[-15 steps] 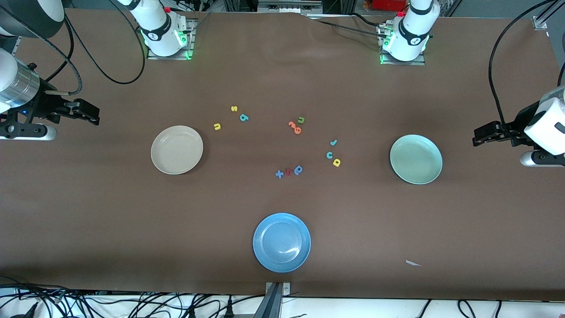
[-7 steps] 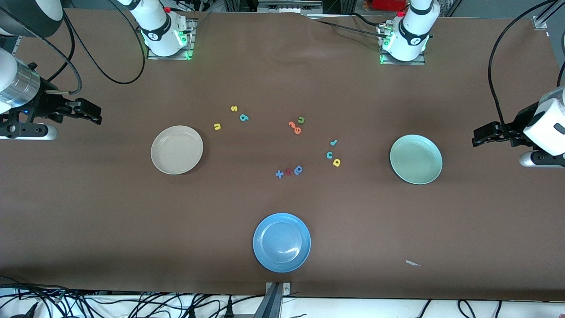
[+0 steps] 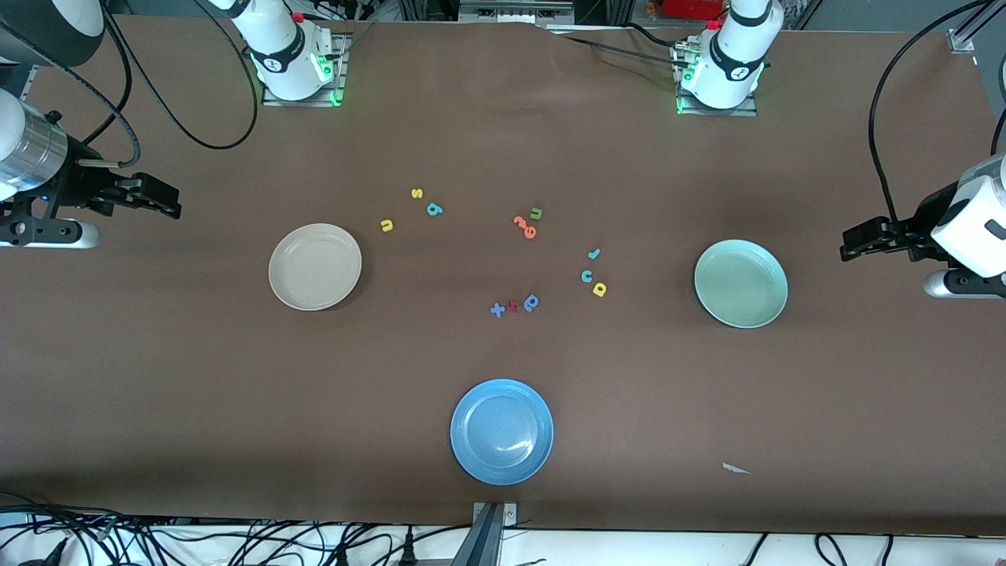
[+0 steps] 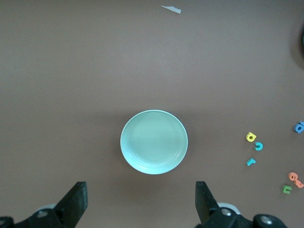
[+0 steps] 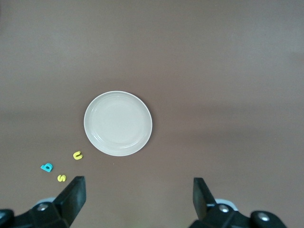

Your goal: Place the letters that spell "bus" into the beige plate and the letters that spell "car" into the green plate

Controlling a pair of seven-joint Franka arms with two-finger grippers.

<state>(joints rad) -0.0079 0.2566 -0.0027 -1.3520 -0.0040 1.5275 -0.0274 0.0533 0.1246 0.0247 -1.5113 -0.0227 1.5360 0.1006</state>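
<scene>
Wide bare brown worktop (image 3: 196,393) all round the blue plate (image 3: 501,431), taken here as landmark, set near the edge closest to the front camera. Farther from that camera than the blue plate, toward the right arm's end: beige plate (image 3: 314,266), empty, with yellow "u" (image 3: 386,226), yellow "s" (image 3: 417,192) and teal "b" (image 3: 434,209) loose just beside it. Toward the left arm's end: green plate (image 3: 740,283), empty, with teal "r" (image 3: 594,253), teal "c" (image 3: 586,276) and yellow "a" (image 3: 600,289) near it. Between the two groups, straight up from the blue plate: blue and red letters (image 3: 515,305), then orange letters (image 3: 524,226) close to an olive "u" (image 3: 536,213). Scrap of white paper (image 3: 735,468) beside the blue plate toward the left arm's end. Left pincer (image 3: 853,241) over the worktop's end past the green plate, fingers apart, holding nothing. Right pincer (image 3: 167,202) over the other end, past the beige plate, likewise apart and empty.
</scene>
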